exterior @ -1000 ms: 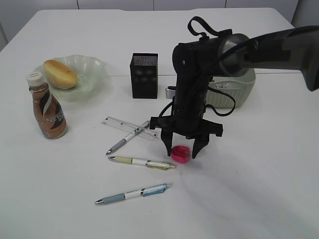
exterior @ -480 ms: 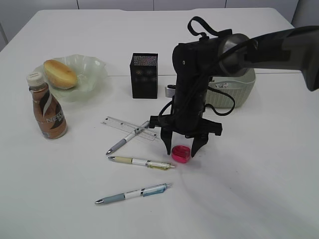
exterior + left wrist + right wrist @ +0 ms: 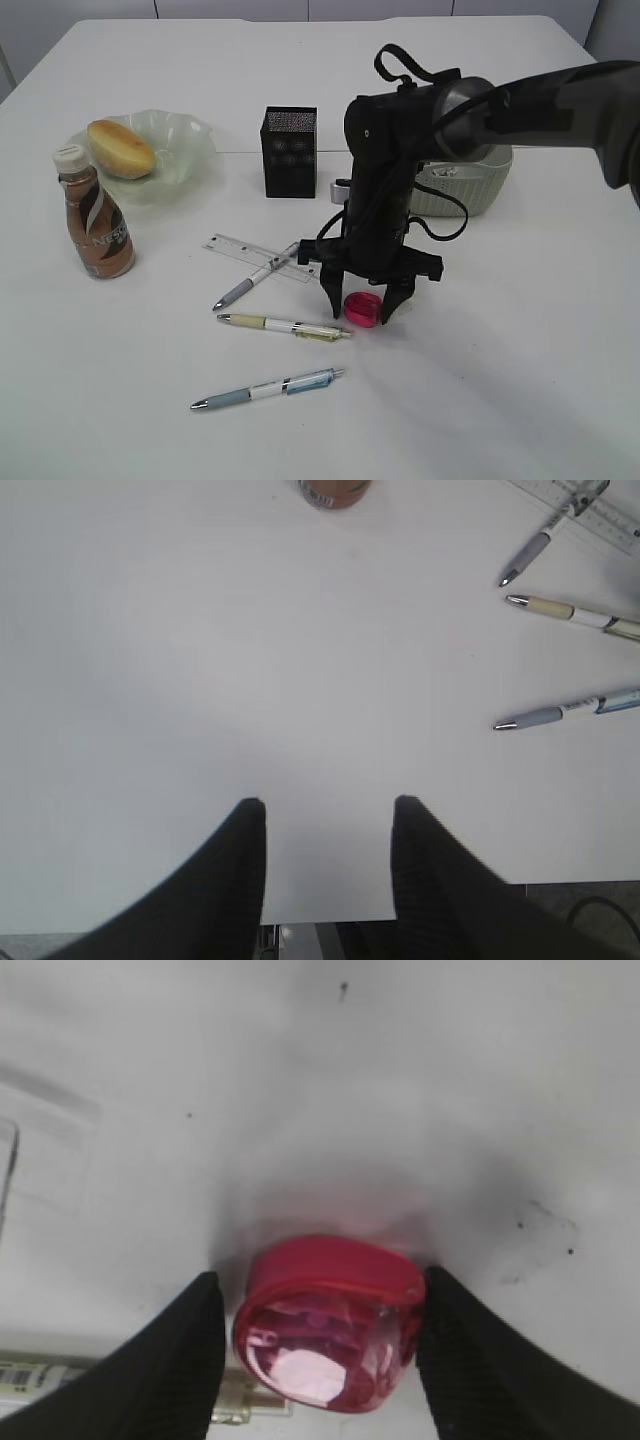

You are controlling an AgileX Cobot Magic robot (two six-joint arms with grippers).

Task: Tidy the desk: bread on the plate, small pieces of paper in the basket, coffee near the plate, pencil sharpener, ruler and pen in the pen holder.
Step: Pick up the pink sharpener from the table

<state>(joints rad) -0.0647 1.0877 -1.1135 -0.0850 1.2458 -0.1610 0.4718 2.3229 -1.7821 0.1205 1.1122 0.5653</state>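
A pink pencil sharpener (image 3: 363, 308) lies on the white desk (image 3: 520, 330). My right gripper (image 3: 362, 314) stands over it, open, one finger on each side. In the right wrist view the sharpener (image 3: 325, 1325) fills most of the gap of the gripper (image 3: 320, 1278); a slit shows at the left finger. Three pens (image 3: 255, 280) (image 3: 285, 325) (image 3: 268, 388) and the clear ruler (image 3: 235, 246) lie left of it. The bread (image 3: 120, 148) rests on the green plate (image 3: 190, 140), the coffee (image 3: 95, 225) beside it. My left gripper (image 3: 327, 804) hangs open over bare desk. No paper shows.
The black mesh pen holder (image 3: 289, 152) stands behind the ruler. The basket (image 3: 470, 185) sits at the back right, partly behind my right arm. In the left wrist view the pens (image 3: 565, 712) lie at the right and the desk's near edge runs just under the fingers.
My right gripper has come down a little, so its fingertips now reach the desk on both sides of the sharpener. Nothing else has moved.
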